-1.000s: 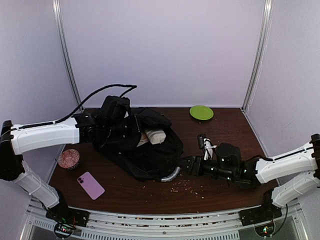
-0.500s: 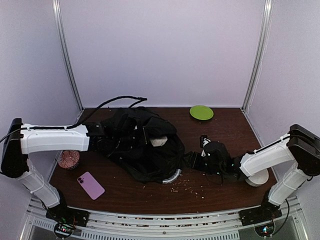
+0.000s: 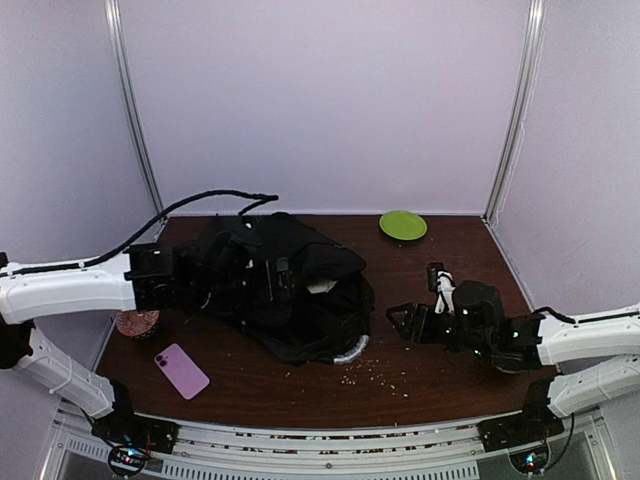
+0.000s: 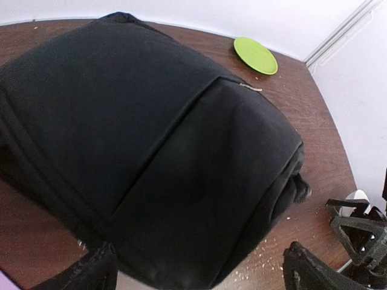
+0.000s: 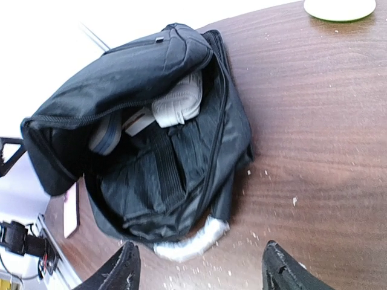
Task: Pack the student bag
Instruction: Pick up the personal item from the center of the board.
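Note:
The student bag (image 3: 285, 295) lies in the middle of the table, a soft black backpack with its mouth toward the right. In the right wrist view the student bag (image 5: 151, 163) gapes open, with a white item (image 5: 178, 106) and a blue-grey item (image 5: 104, 136) inside and a silvery rim (image 5: 190, 244) at the near edge. My right gripper (image 5: 202, 272) is open a short way off that rim, holding nothing, and shows as the right gripper (image 3: 396, 322) from above. My left gripper (image 4: 199, 275) stands wide open at the bag's left side, over black fabric (image 4: 151, 139).
A green plate (image 3: 403, 224) sits at the back right. A pink phone (image 3: 181, 370) and a round pinkish cup (image 3: 138, 318) lie at the front left. Crumbs (image 3: 375, 372) are scattered in front of the bag. A black cable (image 3: 200, 203) arcs behind the left arm.
My left gripper has opened, let go of the bag's fabric and drawn back left. The raised flap has sunk. My right gripper has pulled back to the right, away from the rim.

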Controlling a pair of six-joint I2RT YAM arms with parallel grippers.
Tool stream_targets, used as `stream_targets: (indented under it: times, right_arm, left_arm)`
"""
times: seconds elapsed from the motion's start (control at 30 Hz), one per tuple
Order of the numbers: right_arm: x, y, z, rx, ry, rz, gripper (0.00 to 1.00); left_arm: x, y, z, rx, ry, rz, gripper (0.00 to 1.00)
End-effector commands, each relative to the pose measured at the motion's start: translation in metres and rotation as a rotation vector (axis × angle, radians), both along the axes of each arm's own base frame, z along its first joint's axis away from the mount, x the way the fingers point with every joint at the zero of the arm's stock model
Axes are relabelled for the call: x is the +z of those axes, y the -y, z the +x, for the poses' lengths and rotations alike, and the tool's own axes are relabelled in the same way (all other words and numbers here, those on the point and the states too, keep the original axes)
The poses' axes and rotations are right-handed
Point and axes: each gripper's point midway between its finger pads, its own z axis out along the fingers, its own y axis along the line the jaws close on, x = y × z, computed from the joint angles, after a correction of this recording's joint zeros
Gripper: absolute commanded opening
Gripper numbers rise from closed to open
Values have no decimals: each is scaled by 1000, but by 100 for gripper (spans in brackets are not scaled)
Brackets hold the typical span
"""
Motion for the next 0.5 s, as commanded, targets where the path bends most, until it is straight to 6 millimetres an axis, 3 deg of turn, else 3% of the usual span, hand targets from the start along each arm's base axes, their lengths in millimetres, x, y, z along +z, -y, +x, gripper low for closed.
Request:
stream_targets:
  times: [0.0, 0.1, 0.23, 0.47]
  right_arm:
    - [-16, 21, -15, -14, -10, -72, 69]
    - [-15, 24, -22, -9, -6, -55, 69]
    - [-17, 26, -27, -1, -4, -48, 69]
    - [-10, 26, -32, 14, 12, -13, 69]
  left_arm:
    - [-34, -60, -46, 202, -103, 49, 98]
    - [-74, -90, -81, 299, -227, 82, 98]
    - [-122, -124, -106, 469, -391, 141, 98]
    - [-145, -140, -114, 586, -492, 40, 98]
